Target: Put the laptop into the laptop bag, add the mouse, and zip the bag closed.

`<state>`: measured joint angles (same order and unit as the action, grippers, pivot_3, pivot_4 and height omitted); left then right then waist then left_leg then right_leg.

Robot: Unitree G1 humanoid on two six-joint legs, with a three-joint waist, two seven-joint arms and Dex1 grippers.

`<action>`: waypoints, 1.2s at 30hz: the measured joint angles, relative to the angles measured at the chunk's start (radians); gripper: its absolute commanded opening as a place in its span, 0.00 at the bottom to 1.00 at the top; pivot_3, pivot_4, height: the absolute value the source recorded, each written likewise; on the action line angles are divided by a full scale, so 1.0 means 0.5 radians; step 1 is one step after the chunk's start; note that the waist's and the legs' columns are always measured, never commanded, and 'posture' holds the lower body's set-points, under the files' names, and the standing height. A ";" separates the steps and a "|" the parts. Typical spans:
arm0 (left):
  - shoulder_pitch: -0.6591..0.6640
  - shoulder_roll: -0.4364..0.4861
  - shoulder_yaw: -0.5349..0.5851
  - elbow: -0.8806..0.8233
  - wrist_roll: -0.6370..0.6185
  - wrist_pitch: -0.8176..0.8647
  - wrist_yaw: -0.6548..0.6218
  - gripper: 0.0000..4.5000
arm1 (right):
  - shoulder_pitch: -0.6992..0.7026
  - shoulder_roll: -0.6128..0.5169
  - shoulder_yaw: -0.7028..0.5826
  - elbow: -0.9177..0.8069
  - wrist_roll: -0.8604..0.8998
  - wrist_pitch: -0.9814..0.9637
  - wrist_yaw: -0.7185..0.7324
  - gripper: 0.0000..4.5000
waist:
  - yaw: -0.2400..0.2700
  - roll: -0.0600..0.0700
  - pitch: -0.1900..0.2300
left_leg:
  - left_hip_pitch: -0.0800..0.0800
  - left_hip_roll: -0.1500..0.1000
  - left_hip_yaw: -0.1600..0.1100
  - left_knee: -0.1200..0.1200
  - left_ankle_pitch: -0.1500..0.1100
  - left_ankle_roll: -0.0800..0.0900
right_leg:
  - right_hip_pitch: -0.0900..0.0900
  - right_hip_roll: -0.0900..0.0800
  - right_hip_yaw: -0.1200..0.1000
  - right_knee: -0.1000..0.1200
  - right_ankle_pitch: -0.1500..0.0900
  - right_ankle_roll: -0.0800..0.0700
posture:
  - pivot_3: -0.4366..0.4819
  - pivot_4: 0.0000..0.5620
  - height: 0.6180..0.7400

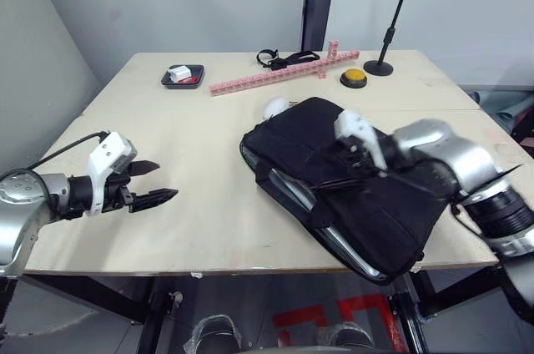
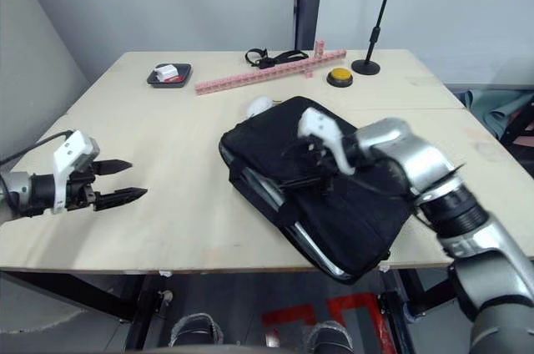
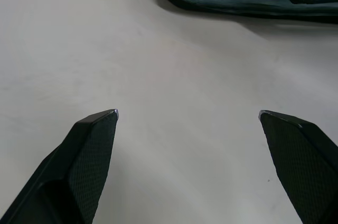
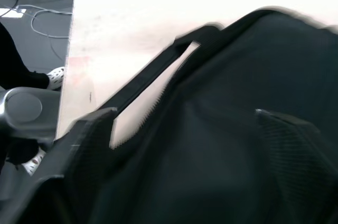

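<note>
A silver laptop (image 1: 294, 189) edge peeks from the black fabric laptop bag (image 1: 350, 191); right gripper (image 1: 355, 158) fingers spread above it, left gripper (image 1: 150, 183) fingers spread at nine o'clock.

Far end of table (image 1: 209, 120): black tray (image 1: 183, 77) with a white and a red item inside, near the left edge. Just right of it, long pink block strip (image 1: 279, 72), lying slantwise. Behind the strip, black strap (image 1: 284, 58). Yellow button (image 1: 355, 78) at the strip's right end, black stand (image 1: 392, 24) upright just beyond.
</note>
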<state>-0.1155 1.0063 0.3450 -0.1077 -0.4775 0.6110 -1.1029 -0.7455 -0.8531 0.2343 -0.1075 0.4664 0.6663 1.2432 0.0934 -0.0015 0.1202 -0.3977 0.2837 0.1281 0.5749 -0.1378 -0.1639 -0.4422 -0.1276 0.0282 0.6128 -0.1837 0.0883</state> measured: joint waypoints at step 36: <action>-0.393 0.408 0.097 0.820 0.037 -0.200 -0.391 1.00 | 0.052 -0.314 -0.619 0.408 -0.065 -0.461 0.163 1.00 | -0.002 -0.002 -0.001 | 0.001 0.000 0.000 0.011 0.002 0.018 | 0.002 0.000 -0.001 0.011 -0.010 -0.049 | 0.48 0.27 1.00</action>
<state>-0.3118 1.2103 0.3937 0.3021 -0.4589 0.5111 -1.2985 -0.7196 -1.0103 -0.0752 0.0964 0.4341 0.4356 1.3247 0.0924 -0.0023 0.1198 -0.3973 0.2836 0.1281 0.5802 -0.1369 -0.1548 -0.4412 -0.1277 0.0276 0.6183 -0.1887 0.0639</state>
